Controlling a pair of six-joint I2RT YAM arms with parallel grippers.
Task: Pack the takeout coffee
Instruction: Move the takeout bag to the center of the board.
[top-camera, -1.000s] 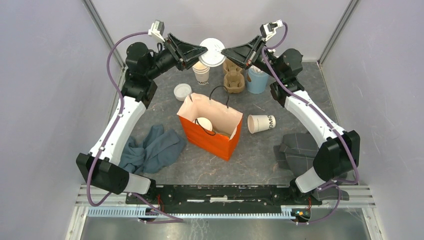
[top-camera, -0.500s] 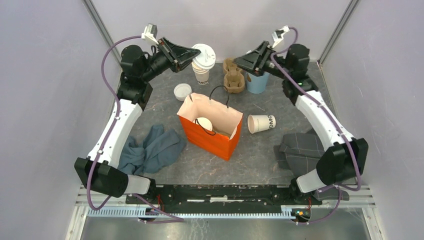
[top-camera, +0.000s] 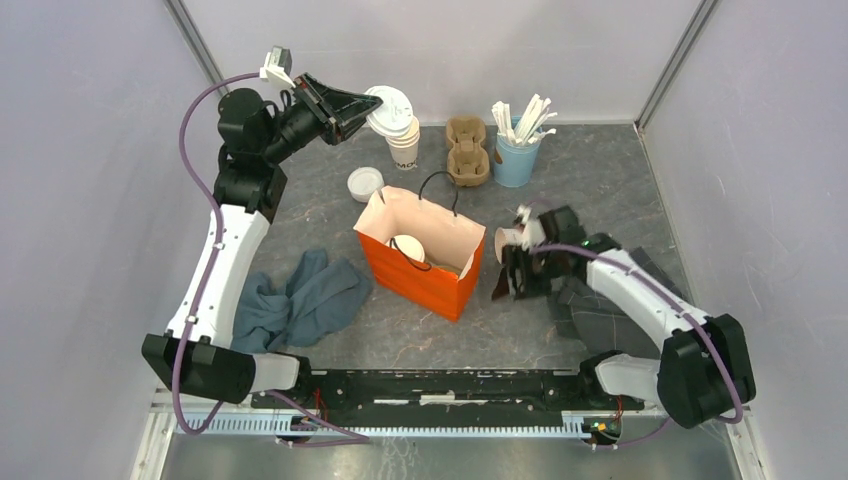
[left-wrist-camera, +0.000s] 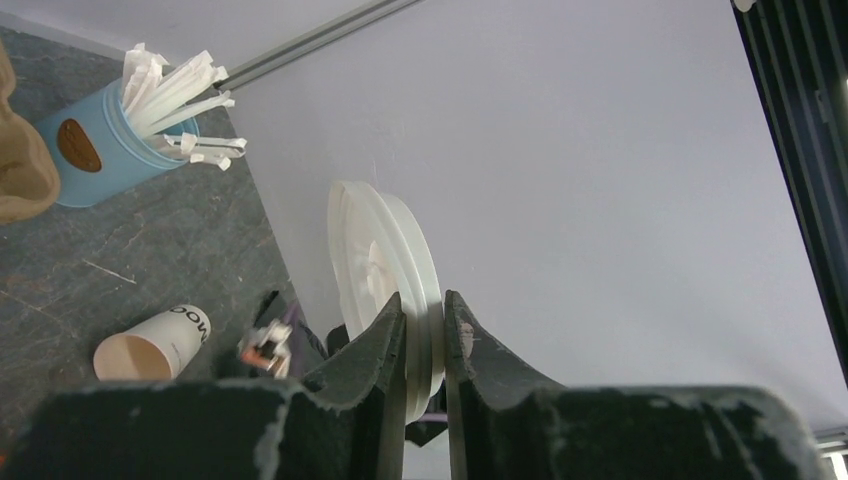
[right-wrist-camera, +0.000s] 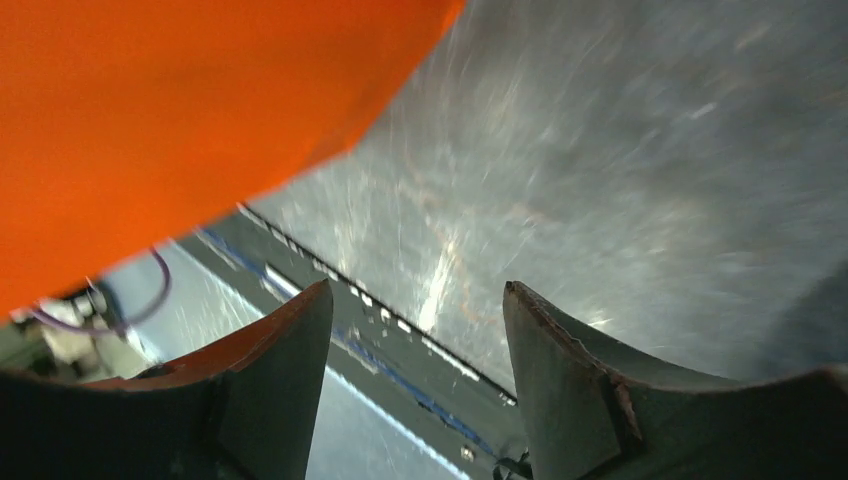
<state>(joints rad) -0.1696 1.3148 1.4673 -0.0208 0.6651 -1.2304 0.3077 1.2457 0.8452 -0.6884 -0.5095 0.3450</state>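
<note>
The grey table (top-camera: 600, 180) has an orange bag (top-camera: 420, 262) standing open in the middle of it. Inside, a white round top shows: it looks like one capped cup (top-camera: 407, 247), already packed. I see no second capped cup anywhere.

I'd say the second coffee is being made up. The left gripper (top-camera: 372, 100) is raised at the back, its fingers pinching the rim of a few nested lids (top-camera: 392, 102) above the cup stack (top-camera: 404, 143). The right gripper (top-camera: 506, 272) is low beside the bag, right by a loose cup (top-camera: 501, 238) lying on its side. Its jaws are spread and nothing is between them.

Next, the right arm would go to the orange bag and shift it to the left and back. A single lid would then have to come off the bunch and be pressed on a cup before it goes into the bag.

The overhead view places both arms, but the right arm hides most of the loose cup. The left wrist view shows that cup (left-wrist-camera: 150, 345) plainly, mouth open and lidless, and shows the lids (left-wrist-camera: 385, 260) edge-on in the grip. The right wrist view is blurred: orange bag wall, bare table and nothing in the jaws.
</note>
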